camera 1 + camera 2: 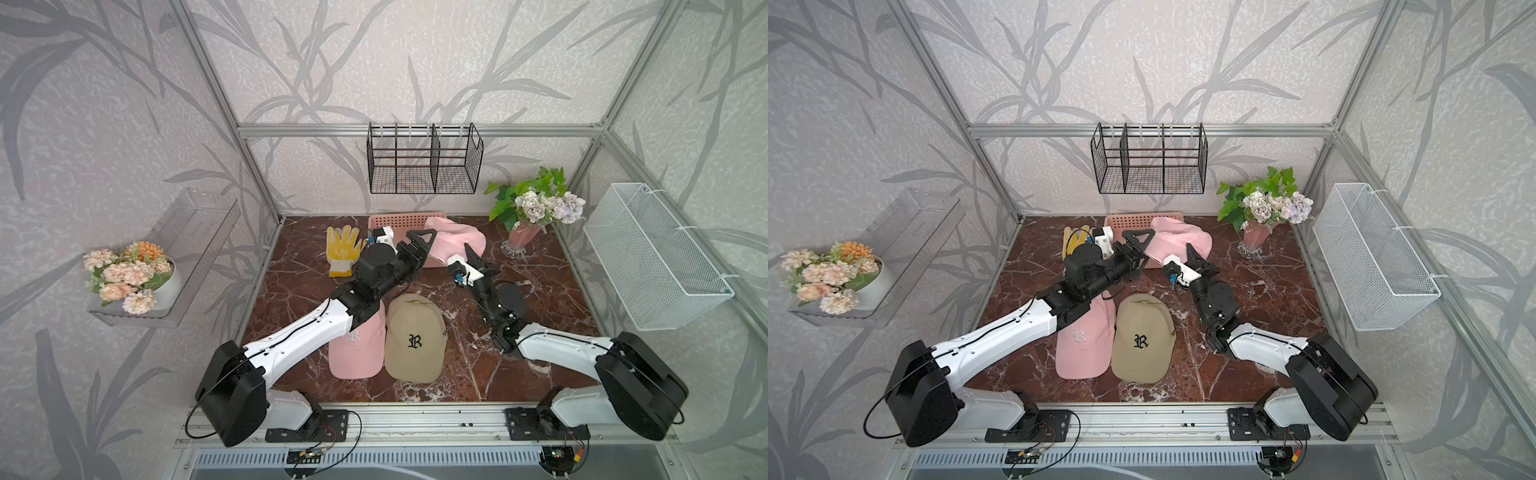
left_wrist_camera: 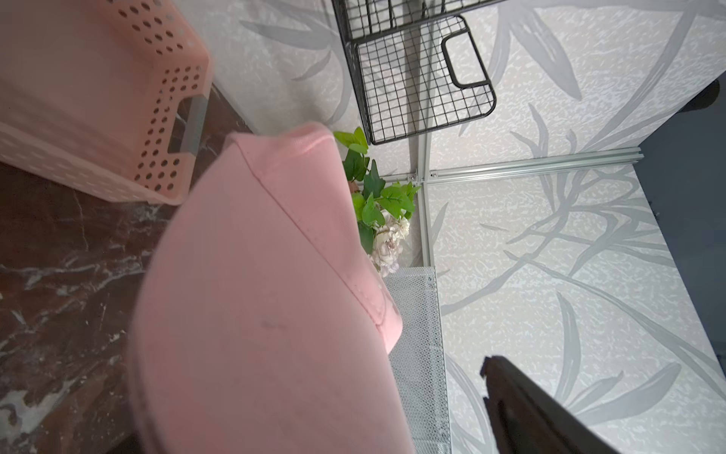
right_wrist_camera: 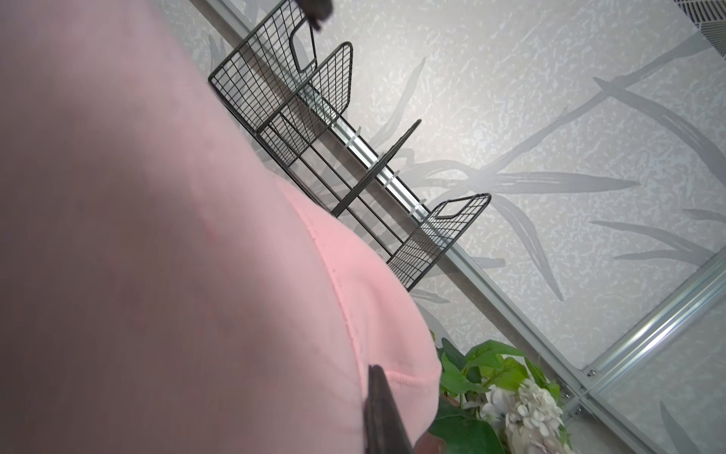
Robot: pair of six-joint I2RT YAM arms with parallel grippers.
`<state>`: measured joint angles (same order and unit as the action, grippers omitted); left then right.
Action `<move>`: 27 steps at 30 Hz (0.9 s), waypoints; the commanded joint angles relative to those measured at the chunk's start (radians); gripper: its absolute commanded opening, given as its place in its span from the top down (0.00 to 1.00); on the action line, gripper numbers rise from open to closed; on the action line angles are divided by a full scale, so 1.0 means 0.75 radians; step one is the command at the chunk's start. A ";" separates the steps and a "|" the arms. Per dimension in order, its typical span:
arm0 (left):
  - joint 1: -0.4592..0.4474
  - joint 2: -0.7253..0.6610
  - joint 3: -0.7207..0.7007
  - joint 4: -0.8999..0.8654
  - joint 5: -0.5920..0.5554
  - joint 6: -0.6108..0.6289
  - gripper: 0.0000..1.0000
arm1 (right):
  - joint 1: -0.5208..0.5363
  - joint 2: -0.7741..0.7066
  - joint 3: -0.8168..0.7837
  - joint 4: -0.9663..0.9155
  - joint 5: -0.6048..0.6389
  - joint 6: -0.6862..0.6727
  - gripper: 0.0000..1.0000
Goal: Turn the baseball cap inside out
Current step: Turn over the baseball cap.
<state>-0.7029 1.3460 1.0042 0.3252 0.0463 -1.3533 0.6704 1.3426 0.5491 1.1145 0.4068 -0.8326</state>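
Here, left fingers [image 2: 526, 405] spread beside far pink cap [image 1: 457, 237], right fingers [image 3: 379, 408] pinching it, pink basket [image 1: 395, 222] behind, flower vase [image 1: 521, 241] near.

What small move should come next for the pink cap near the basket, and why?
Probably close the left gripper on another part of the far pink cap: its jaws stand open beside it, while the right gripper pinches it alone.

Arms extended forward; left tool [image 1: 424, 248] spread, right tool [image 1: 470, 252] clamped.
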 commanded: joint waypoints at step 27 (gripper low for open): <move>-0.020 0.047 0.412 -0.668 0.276 2.533 0.20 | -0.188 -0.374 0.707 -2.047 -0.580 0.791 1.00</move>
<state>-0.7139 1.3804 1.2617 -0.1211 0.1814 0.4301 0.5346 1.0615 1.0370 -0.3664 0.0231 -0.2573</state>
